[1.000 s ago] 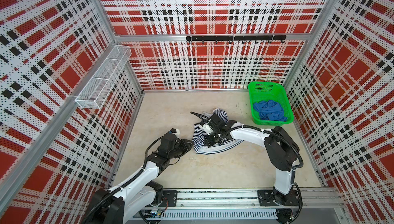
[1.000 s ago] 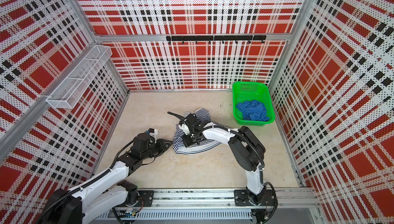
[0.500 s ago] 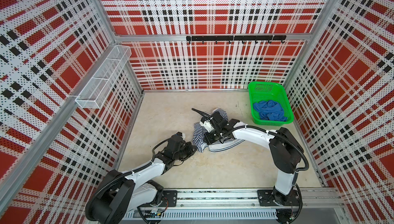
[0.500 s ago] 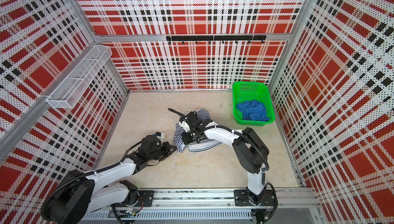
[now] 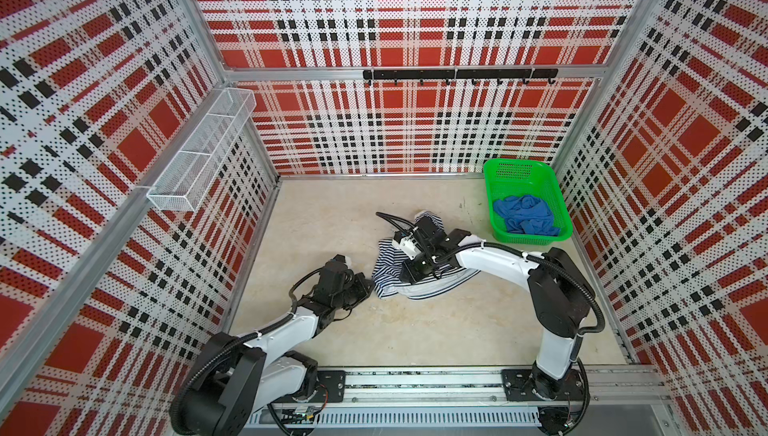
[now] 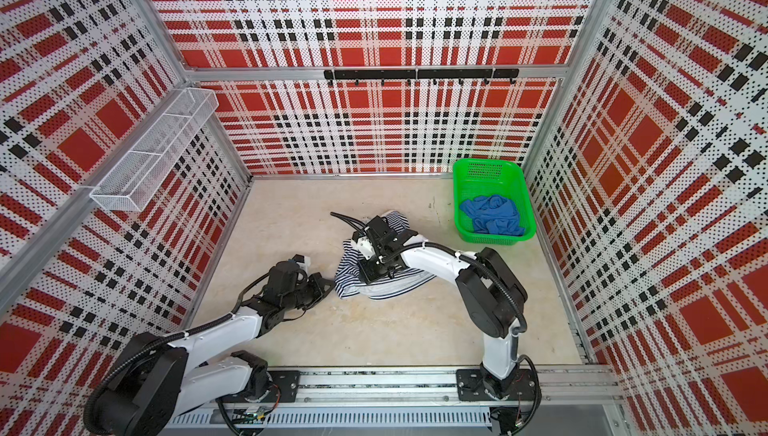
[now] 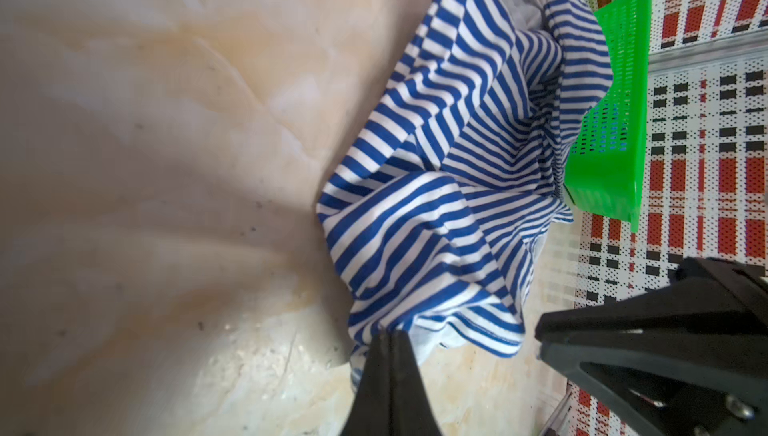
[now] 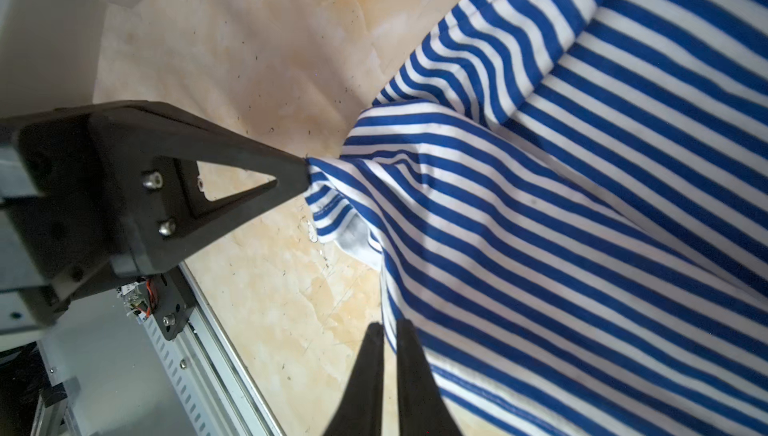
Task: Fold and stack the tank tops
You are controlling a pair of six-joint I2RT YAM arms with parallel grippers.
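Left pincer (image 7: 390,335) and right pincer (image 8: 388,328) clench the striped top (image 5: 386,277) beside the basket (image 5: 532,238); thin edge pinches may slip if pulled apart.

The walls (image 5: 415,18) are full of little holes, with red, black and white checks. The floor (image 5: 415,330) is pale and stony, and bright. A white wire shelf (image 5: 199,155) hangs on the side wall, up high, well away from the left claw (image 5: 368,286). A black bar (image 5: 457,74) with hooks sits on the back wall, far past the right claw (image 5: 406,275). A green basket (image 5: 515,170) stands near that claw, by the back corner. A metal rail (image 5: 415,380) runs well behind both claws.
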